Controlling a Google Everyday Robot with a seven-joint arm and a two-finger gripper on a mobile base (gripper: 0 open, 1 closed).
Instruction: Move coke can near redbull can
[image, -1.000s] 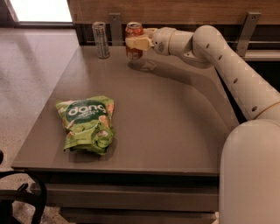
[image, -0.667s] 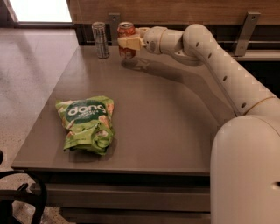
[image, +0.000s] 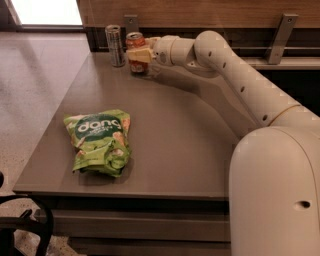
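Grey table (image: 190, 140), far edge: hand (image: 140, 54) clasps coke can (image: 135, 39) beside redbull can (image: 115, 45).

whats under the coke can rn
Only the grey table top shows beneath the coke can. The gripper is clamped round its middle, hiding part of its side; its base touches down on the table.

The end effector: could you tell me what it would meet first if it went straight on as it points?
Probably the redbull can, standing just beyond the coke can that the end effector grips; the depth between them is unclear.
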